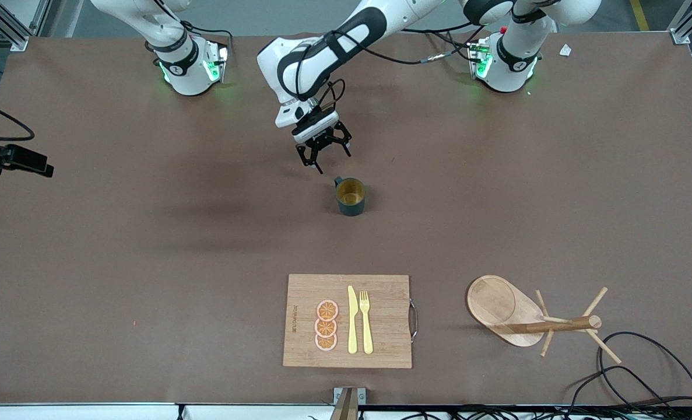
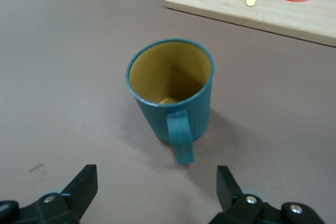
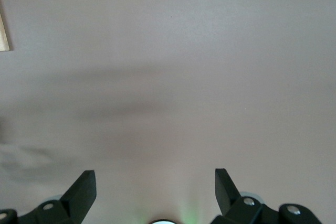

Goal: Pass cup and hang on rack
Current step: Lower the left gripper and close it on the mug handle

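Note:
The teal-green cup [image 1: 351,197] stands upright on the brown table near its middle, its yellowish inside showing and its handle turned toward the robots' bases. My left gripper [image 1: 334,162] is open and empty, low over the table just short of the cup on the robots' side. In the left wrist view the cup [image 2: 170,90] sits between and ahead of the open fingers [image 2: 84,182], with its handle pointing at the gripper [image 2: 156,178]. The wooden rack [image 1: 517,315] is near the front camera toward the left arm's end. My right gripper [image 3: 155,179] is open over bare table.
A bamboo cutting board [image 1: 380,321] with a yellow knife [image 1: 352,321], a yellow fork [image 1: 366,321] and orange slices [image 1: 326,325] lies nearer the front camera than the cup. Black cables [image 1: 643,373] lie by the rack. The right arm is moving, its gripper high over the table.

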{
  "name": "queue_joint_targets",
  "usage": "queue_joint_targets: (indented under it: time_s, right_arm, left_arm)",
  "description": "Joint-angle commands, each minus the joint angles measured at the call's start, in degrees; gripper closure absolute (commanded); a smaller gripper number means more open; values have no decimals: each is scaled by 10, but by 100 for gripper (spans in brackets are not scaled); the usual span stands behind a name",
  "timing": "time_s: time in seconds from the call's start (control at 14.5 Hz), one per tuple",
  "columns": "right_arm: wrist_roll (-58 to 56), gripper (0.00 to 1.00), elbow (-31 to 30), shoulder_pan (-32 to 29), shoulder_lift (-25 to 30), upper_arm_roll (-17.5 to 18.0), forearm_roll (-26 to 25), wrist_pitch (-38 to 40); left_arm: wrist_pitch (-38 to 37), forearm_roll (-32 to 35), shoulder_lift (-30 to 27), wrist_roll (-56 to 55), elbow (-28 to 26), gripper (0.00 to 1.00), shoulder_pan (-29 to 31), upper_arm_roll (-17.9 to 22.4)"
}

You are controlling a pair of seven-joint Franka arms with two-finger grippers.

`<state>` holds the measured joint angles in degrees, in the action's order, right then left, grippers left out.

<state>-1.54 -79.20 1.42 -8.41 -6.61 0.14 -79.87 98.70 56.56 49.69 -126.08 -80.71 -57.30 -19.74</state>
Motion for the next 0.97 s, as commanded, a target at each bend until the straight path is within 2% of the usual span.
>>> queue_joint_targets:
  time_s: [0.0, 0.28, 0.62, 0.9]
  right_arm:
    - [7, 0, -53, -2, 52, 2, 2, -6]
    - [6, 0, -66, -5, 83, 0, 1, -6]
    - [-4, 0, -67, -13, 83, -2, 5, -12]
    - [-5, 0, -67, -14, 83, -2, 6, -12]
  left_arm:
    - [-13, 10, 20, -22, 20, 0, -32, 36]
    - [-9, 15, 22, -34, 22, 0, -33, 45]
    - [-7, 22, 62, -67, 77, 2, -40, 61]
    - [18, 22, 65, -84, 78, 7, -47, 77]
